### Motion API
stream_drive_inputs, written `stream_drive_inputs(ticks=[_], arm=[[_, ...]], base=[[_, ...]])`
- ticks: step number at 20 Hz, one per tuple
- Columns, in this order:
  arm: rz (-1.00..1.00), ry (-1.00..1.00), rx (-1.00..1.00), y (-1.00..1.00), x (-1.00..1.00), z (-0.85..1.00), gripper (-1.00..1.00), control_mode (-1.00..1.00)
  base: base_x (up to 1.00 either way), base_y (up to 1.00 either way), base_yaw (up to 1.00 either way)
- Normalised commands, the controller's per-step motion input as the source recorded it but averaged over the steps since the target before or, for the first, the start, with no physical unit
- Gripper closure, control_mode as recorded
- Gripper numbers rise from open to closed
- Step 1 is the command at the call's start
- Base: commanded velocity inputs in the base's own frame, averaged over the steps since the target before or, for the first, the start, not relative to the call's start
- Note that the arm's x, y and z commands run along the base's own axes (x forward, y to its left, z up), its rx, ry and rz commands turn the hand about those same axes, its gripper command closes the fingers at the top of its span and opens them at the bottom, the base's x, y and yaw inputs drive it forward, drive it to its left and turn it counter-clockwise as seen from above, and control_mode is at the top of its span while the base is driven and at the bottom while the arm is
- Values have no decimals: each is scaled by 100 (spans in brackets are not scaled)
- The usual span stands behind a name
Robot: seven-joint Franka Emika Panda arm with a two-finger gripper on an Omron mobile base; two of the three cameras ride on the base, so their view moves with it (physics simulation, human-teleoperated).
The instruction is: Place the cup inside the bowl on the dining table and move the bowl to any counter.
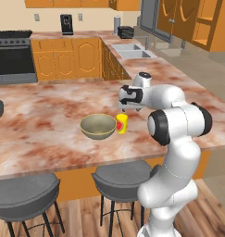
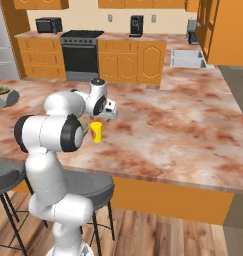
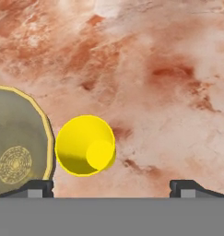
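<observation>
Dark fingertips: two small pads (image 3: 37,186) rise at the bottom of the hand view, set wide apart with nothing between them, so the gripper (image 3: 111,186) stands open and holds nothing.
Gripper position: it hangs above the marble, just over the cup, pointing down; from the left base view the gripper (image 1: 128,107) sits at the end of a bent white arm (image 1: 176,139).
Cup: a small yellow cup (image 3: 85,145) stands upright on the table with its mouth open to the hand camera, toward the left of the gap between the pads and clear of both. From the left base view the cup (image 1: 121,123) shows a red mark on its side.
Bowl: the olive-tan bowl (image 3: 16,143) with its paler rim sits just beside the cup; a thin strip of marble shows between them in the hand view. A ringed pattern marks its inside bottom. From the left base view the bowl (image 1: 98,126) is upright and has nothing in it.
Dining table: the broad reddish-brown and cream marble slab (image 1: 40,125) carries both cup and bowl, near its front edge.
Stools: two grey stools (image 1: 118,178) stand under that front edge.
Counter: a narrower marble counter (image 1: 67,35) runs along the far wall over orange cabinets, with a black stove (image 1: 13,56) at one end and a sink (image 1: 131,50) round the corner.
Far edge: a small potted plant (image 2: 2,95) sits on the table well away from the bowl.
</observation>
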Motion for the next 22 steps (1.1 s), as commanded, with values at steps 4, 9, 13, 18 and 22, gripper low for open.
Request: stream_drive_inputs(ticks=[4,9,13,18,22], arm=[[-2,0,0,16,1,0,-100,-100],[-3,0,0,7,4,-2,-100,-100],[-1,0,0,0,2,-9,-100,-100],[-1,0,0,0,0,-13,-100,-100],[-3,0,0,0,0,-17,-100,-100]], base=[[0,0,0],[0,0,0],[0,0,0],[0,0,0],[0,0,0]])
